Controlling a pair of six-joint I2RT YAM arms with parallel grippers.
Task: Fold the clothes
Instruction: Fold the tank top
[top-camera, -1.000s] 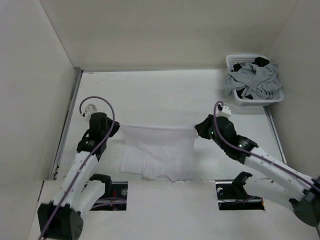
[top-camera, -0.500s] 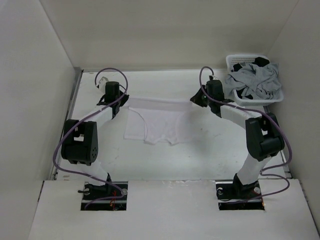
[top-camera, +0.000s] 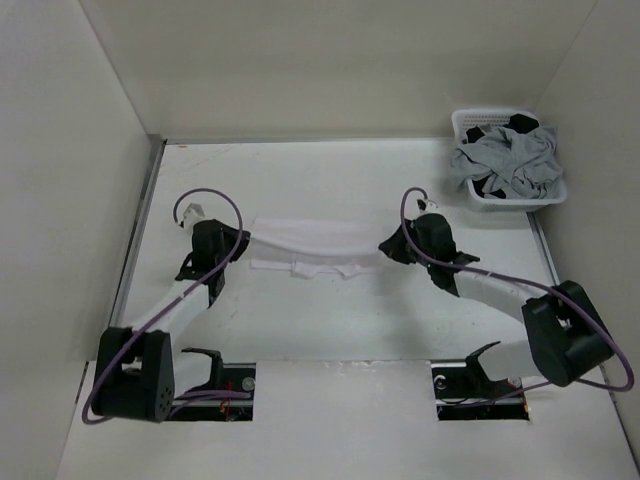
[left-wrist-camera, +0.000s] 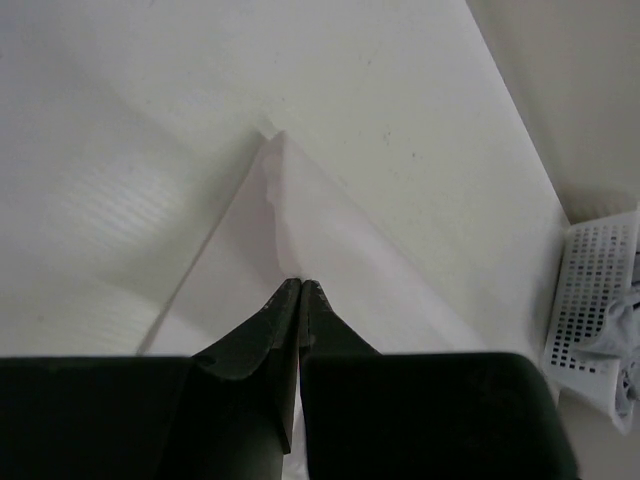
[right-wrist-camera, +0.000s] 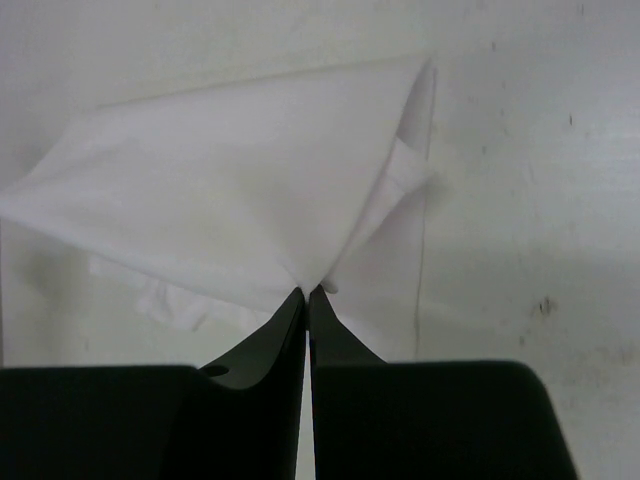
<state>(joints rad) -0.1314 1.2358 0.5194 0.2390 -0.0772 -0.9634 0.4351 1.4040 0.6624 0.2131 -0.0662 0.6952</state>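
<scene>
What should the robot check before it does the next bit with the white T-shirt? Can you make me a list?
1. Left tool pinching the white T-shirt: ok, shut on a fabric edge.
2. Right tool pinching it too: ok, shut on the fabric.
3. Shirt stretched between both tools: ok, it spans from one to the other.
4. Lower layer lying flat on the table: not ok, its near edge looks bumpy and uneven.
5. White basket of grey garments out of the way: ok, apart from the shirt in the far right corner.
</scene>
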